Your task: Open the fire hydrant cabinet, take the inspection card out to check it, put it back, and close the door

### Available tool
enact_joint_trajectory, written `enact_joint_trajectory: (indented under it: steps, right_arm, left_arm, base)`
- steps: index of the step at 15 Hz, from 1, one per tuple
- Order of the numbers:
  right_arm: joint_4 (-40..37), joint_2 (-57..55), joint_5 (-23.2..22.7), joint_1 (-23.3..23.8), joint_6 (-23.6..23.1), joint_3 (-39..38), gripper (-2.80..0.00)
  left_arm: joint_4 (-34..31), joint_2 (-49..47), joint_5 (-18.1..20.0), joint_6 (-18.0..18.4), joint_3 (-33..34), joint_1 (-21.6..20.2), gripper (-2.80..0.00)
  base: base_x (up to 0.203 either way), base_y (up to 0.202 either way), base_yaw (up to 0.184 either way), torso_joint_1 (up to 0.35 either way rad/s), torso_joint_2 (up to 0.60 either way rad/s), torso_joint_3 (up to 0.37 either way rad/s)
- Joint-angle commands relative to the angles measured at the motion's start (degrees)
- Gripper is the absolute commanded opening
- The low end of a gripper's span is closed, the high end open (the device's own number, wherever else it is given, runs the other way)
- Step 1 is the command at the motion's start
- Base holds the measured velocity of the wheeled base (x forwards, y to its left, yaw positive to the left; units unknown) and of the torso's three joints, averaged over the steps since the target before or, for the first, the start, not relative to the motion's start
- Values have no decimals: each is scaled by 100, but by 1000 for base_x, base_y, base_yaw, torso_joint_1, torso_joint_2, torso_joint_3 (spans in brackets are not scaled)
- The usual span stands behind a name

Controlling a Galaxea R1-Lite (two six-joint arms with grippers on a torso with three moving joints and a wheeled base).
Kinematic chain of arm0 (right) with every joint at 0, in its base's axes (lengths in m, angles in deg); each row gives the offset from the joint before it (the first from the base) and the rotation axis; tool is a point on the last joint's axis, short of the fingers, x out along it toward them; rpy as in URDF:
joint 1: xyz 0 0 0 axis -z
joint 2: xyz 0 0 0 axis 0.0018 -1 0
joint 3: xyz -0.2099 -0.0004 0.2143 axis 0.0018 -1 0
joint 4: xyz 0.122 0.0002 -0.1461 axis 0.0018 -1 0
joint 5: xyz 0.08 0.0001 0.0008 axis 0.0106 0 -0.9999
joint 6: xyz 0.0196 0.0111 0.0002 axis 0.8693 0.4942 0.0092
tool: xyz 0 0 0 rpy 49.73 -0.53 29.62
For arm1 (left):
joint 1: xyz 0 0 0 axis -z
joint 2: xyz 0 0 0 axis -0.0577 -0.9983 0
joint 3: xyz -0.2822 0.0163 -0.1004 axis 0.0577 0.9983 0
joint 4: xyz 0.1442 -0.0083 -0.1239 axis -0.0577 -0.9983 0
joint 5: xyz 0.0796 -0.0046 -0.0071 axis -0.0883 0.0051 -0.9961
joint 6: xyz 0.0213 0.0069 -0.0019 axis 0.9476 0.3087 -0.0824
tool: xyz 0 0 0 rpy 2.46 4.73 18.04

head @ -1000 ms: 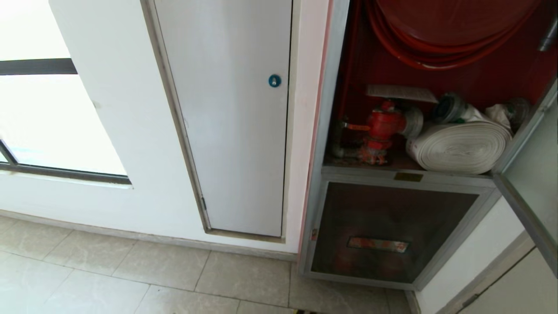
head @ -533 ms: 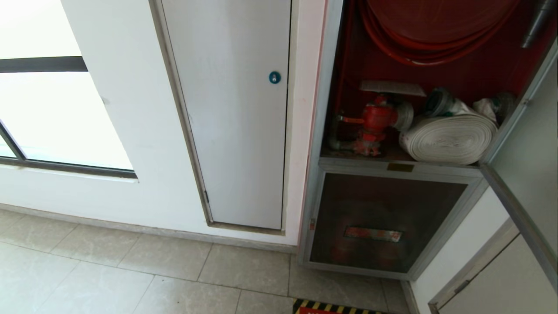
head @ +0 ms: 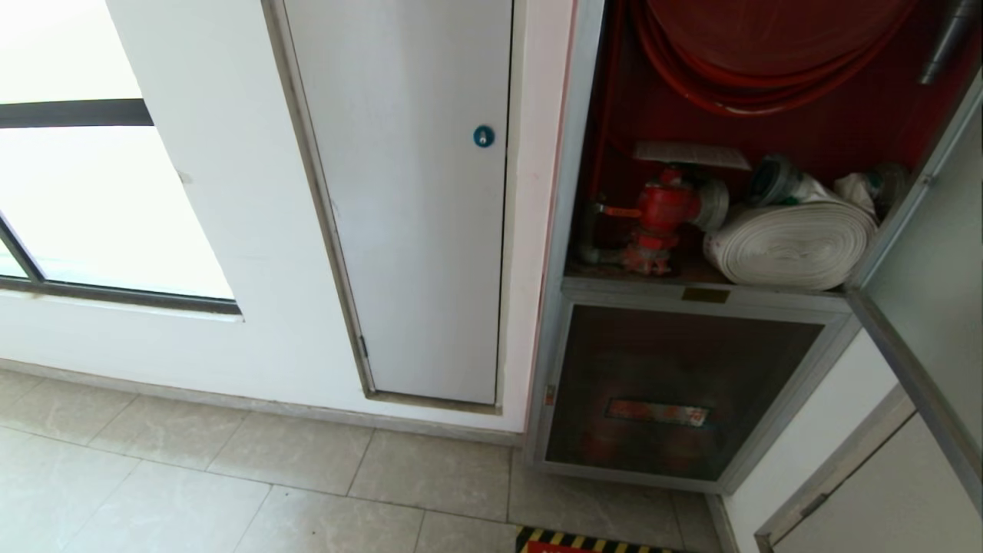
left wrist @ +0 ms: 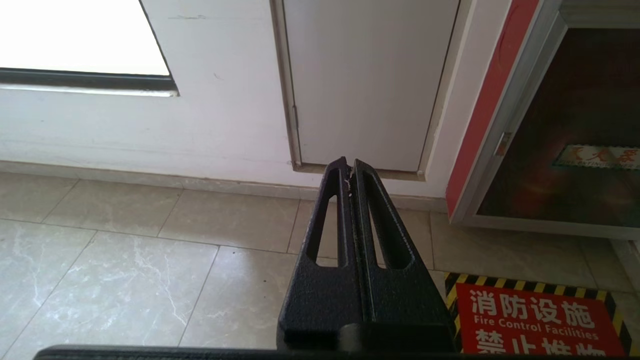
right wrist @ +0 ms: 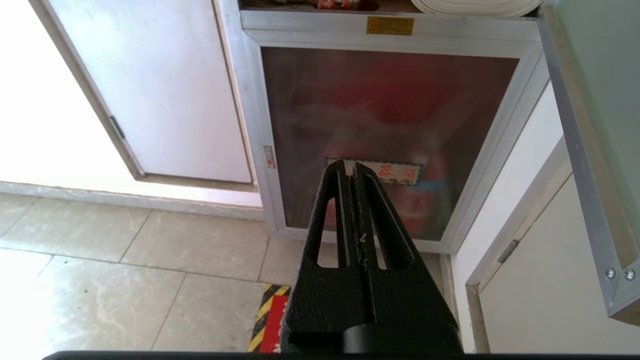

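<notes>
You have the fire hydrant cabinet standing open on the right of the head view, its door swung out toward you along the right edge. Inside, the inspection card lies flat just above the red hydrant valve, with the white rolled hose beside the valve and the red hose reel above. Under that compartment sits a smaller dark glass panel with a red label. To the left, the white panel with the blue lock is flush with the wall, and bare tiled floor lies in front of it.

Neither arm appears in the head view. Only the wrist views show them: your left claw is clenched on nothing, high over the floor tiles and pointing at the foot of the white panel; your right claw is likewise clenched and empty, aimed at the lower glass panel. The left wrist view alone shows the print on the red floor sign; the right wrist view alone shows the door's lower corner with its screws.
</notes>
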Motion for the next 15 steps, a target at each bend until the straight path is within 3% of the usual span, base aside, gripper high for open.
enact_joint_trajectory:
  steps: [1, 6, 11, 15]
  right_arm:
    - [-14, 1, 15, 16, -2, 6, -280]
    - [-35, -2, 21, 51, -4, 52, -280]
    - [-380, -657, 74, 35, 795, 1251, -280]
    - [-719, -1052, 808, 42, 814, 1856, -280]
  left_arm:
    - [1, -5, -2, 0, 0, 0, -280]
    - [1, -5, -2, 0, 0, 0, -280]
    - [1, -5, -2, 0, 0, 0, -280]
    - [1, -5, -2, 0, 0, 0, -280]
  base:
    - [0, 0, 0, 0, 0, 0]
    - [0, 0, 0, 0, 0, 0]
    - [0, 0, 0, 0, 0, 0]
    - [0, 0, 0, 0, 0, 0]
